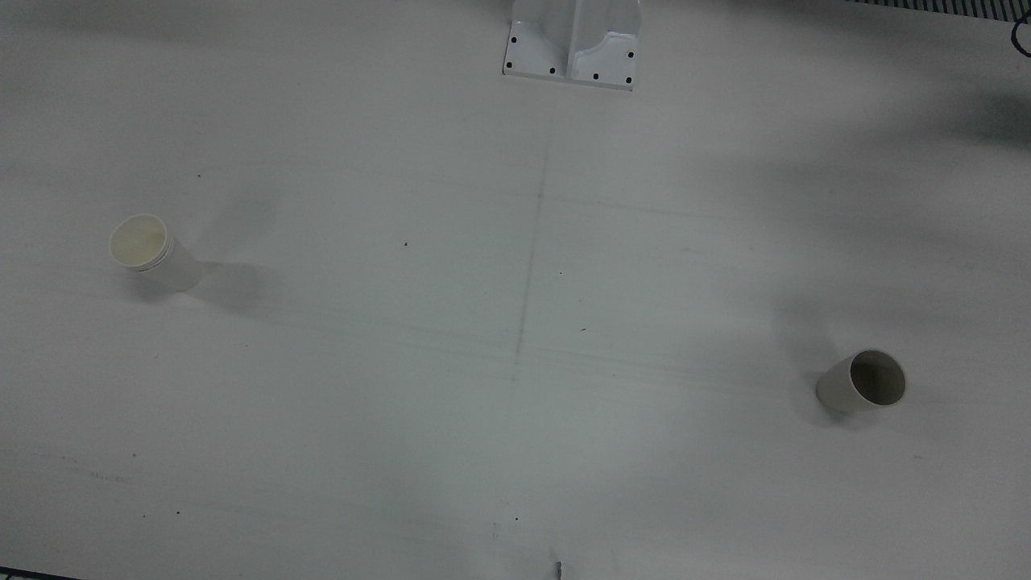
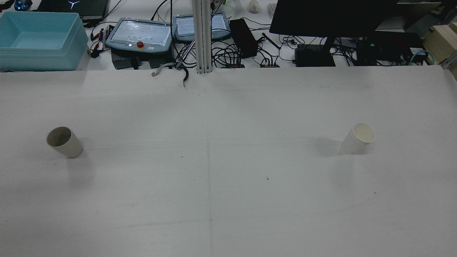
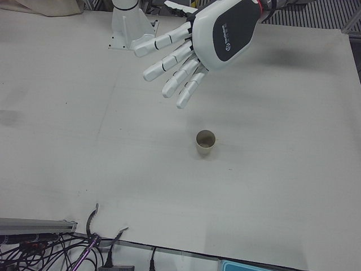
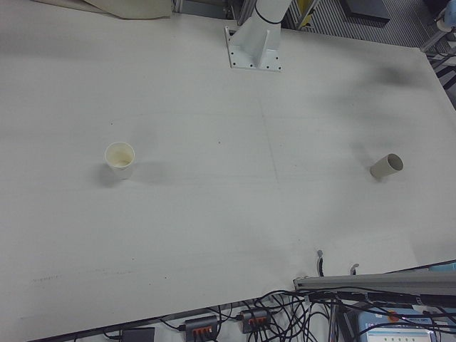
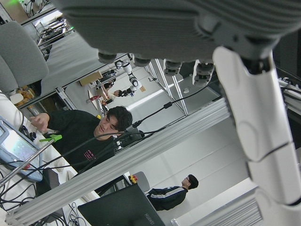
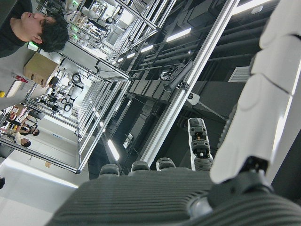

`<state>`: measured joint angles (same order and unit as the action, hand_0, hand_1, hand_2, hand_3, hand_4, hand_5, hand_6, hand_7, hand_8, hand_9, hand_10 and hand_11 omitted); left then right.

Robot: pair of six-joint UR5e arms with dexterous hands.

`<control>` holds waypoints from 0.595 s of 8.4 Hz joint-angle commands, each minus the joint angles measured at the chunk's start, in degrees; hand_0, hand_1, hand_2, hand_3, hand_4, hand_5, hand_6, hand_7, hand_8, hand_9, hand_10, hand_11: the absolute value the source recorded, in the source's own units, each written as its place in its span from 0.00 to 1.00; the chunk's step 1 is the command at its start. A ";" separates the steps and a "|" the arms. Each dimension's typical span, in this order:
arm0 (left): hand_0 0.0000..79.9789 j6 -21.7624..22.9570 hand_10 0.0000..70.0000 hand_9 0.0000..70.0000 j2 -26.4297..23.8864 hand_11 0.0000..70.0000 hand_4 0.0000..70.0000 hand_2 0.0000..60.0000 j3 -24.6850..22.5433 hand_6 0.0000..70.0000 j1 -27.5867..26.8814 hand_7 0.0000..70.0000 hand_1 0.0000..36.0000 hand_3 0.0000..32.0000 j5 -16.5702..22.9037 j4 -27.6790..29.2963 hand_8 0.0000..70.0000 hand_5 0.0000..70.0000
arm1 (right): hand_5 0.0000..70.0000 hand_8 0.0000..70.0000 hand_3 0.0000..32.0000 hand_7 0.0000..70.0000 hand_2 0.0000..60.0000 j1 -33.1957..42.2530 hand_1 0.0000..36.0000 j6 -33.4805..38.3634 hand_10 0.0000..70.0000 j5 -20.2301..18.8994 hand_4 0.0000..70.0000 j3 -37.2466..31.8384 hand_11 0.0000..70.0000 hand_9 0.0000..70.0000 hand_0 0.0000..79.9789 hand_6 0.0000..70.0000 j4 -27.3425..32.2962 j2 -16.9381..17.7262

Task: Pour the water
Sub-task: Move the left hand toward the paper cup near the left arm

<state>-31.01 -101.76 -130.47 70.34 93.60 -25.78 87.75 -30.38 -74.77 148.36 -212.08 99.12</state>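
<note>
Two paper cups are shown standing upright on the white table, each with its long axis vertical and its mouth upward, well apart. The grey cup is placed on the robot's left half, the white cup on the right half. The left hand is seen raised above the grey cup, fingers spread, nothing held. Of the right hand, only a close partial view is given; it is raised and open, nothing held.
</note>
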 commanded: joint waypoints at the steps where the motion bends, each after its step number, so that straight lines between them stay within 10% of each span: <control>1: 0.63 -4.20 0.00 0.02 1.03 0.00 0.11 0.05 7.21 0.00 -5.26 0.12 0.37 0.46 -4.54 6.67 0.00 0.13 | 0.16 0.00 0.24 0.04 0.00 0.05 0.31 0.05 0.00 -0.81 0.13 -0.35 0.00 0.00 0.61 0.00 0.00 0.29; 5: 0.64 -4.68 0.00 0.04 2.53 0.00 0.10 0.14 26.60 0.00 -14.79 0.10 0.43 0.45 -12.56 23.70 0.01 0.10 | 0.16 0.00 0.17 0.06 0.00 0.05 0.29 -0.21 0.00 -2.13 0.17 -1.40 0.00 0.00 0.60 0.00 -0.17 0.55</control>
<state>-35.29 -100.07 -115.36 58.03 84.09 -12.51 87.88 -30.41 -76.41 147.63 -212.08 99.45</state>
